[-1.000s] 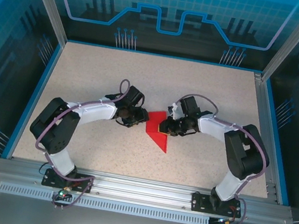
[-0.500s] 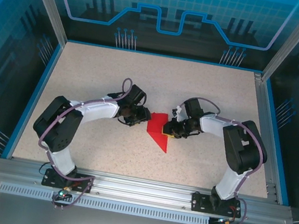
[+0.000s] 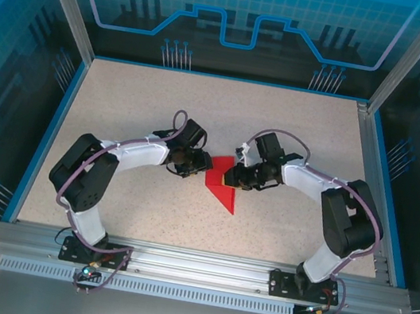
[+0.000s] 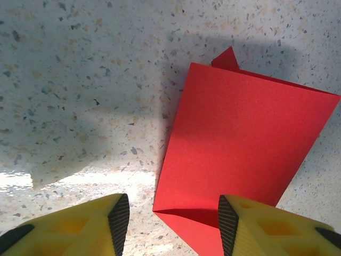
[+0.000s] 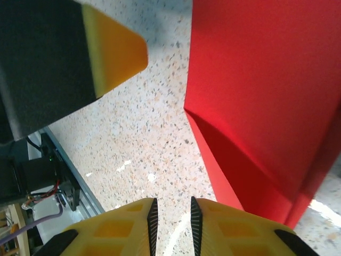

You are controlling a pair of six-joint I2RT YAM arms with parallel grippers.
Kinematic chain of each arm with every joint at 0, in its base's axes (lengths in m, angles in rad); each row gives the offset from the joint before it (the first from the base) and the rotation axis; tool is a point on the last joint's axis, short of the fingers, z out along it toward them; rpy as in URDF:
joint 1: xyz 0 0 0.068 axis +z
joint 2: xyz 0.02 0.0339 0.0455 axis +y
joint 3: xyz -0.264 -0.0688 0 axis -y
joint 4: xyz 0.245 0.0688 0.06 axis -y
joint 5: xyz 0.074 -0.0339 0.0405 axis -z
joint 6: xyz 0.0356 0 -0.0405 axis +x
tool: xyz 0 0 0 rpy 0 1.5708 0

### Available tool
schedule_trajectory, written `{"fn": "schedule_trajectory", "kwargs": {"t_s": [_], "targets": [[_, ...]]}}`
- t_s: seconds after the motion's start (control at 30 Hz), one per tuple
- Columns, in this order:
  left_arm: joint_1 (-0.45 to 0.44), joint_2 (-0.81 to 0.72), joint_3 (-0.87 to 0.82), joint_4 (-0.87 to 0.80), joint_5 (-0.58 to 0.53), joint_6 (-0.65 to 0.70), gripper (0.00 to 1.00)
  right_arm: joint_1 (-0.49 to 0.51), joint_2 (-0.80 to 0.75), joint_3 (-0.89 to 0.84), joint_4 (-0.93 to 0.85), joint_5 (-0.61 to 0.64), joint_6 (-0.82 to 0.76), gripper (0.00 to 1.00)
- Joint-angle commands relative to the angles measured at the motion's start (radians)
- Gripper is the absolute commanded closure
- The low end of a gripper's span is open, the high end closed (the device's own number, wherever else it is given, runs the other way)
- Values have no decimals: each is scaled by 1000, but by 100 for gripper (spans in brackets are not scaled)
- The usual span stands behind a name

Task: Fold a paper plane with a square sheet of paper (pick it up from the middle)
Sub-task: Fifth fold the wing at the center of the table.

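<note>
The right claw (image 5: 171,208), at the right edge of the partly folded bright red paper sheet (image 3: 220,184), has eased to a narrow empty gap, while the left claw (image 4: 173,208) stays half-open and empty at the left edge, so the fold appears released and the plane unfinished.

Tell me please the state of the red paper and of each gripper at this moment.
red paper: partly folded, lying on the table.
left gripper: fingers open, empty, at the paper's edge.
right gripper: fingers a narrow gap apart, holding nothing.
</note>
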Motion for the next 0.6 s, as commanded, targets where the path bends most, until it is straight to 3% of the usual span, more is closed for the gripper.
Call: {"fn": "schedule_trajectory", "kwargs": {"t_s": [0.0, 0.43, 0.57], "targets": [[-6, 14, 33, -31, 28, 21, 49, 4, 30, -10, -17, 60, -6, 75], [-12, 22, 38, -23, 52, 31, 49, -129, 195, -87, 142, -7, 37, 77], [-12, 27, 43, -17, 68, 26, 48, -192, 215, -163, 245, -80, 74, 77]]}}
